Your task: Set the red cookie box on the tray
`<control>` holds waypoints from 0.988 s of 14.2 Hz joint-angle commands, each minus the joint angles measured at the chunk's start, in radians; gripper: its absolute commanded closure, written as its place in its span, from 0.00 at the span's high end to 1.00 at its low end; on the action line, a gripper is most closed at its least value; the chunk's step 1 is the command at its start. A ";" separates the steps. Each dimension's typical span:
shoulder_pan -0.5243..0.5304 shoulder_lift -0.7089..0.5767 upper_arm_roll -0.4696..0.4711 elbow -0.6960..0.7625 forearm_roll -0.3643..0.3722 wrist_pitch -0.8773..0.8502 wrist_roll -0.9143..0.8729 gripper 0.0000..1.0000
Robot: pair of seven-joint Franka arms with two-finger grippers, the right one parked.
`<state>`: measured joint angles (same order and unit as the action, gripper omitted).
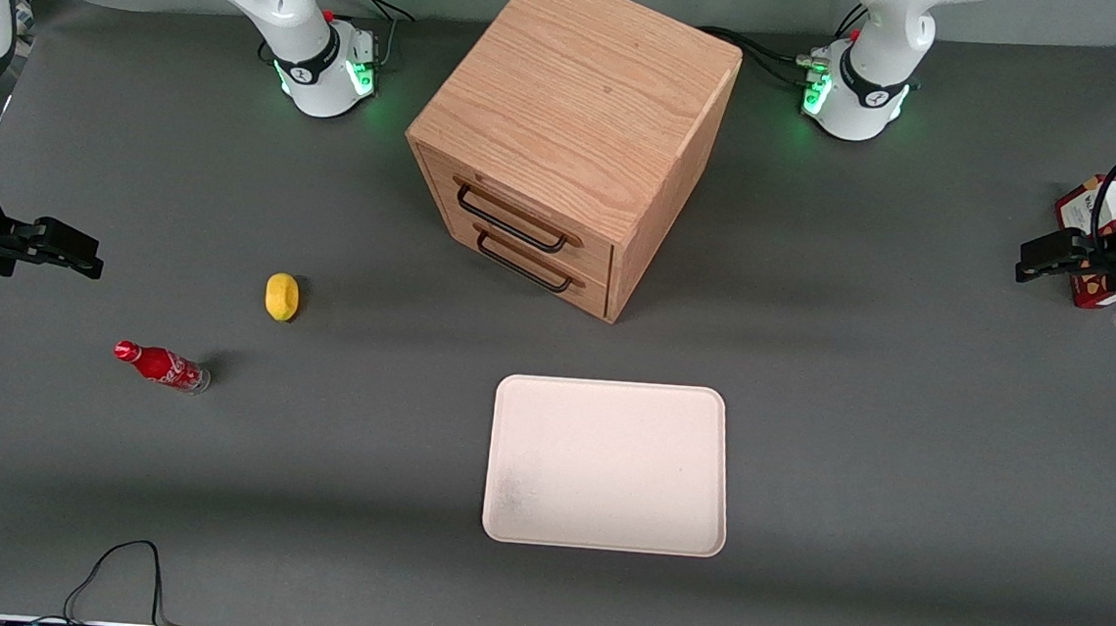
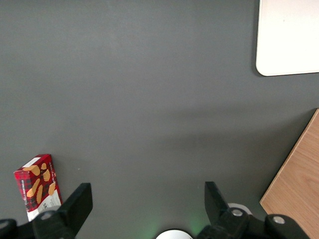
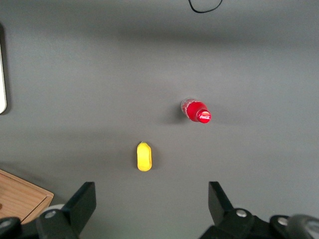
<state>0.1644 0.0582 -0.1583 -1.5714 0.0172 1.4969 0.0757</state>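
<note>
The red cookie box (image 1: 1083, 214) lies flat on the table at the working arm's end, partly covered by the arm and its cable. In the left wrist view it (image 2: 37, 185) shows dark red with tan cookie pictures and a white label end. The left arm's gripper (image 1: 1035, 260) hovers above the table just beside the box, toward the tray, open and empty. Its fingers (image 2: 79, 204) stand wide apart over bare mat, and the box lies outside them. The cream-white tray (image 1: 606, 464) lies empty near the table's middle, nearer the front camera than the cabinet, and its corner shows in the left wrist view (image 2: 286, 40).
A wooden two-drawer cabinet (image 1: 570, 137) stands mid-table, and its edge shows in the left wrist view (image 2: 299, 179). A yellow lemon (image 1: 281, 296) and a small red soda bottle (image 1: 161, 366) lie toward the parked arm's end. A black cable (image 1: 123, 567) loops at the table's front edge.
</note>
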 commanded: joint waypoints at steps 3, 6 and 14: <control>0.004 0.005 -0.006 -0.002 -0.010 0.025 0.006 1.00; 0.014 -0.052 0.022 -0.079 0.007 0.002 0.003 1.00; 0.082 -0.143 0.368 -0.350 0.104 0.124 0.493 1.00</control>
<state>0.2047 -0.0471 0.1843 -1.8286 0.1069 1.5739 0.4779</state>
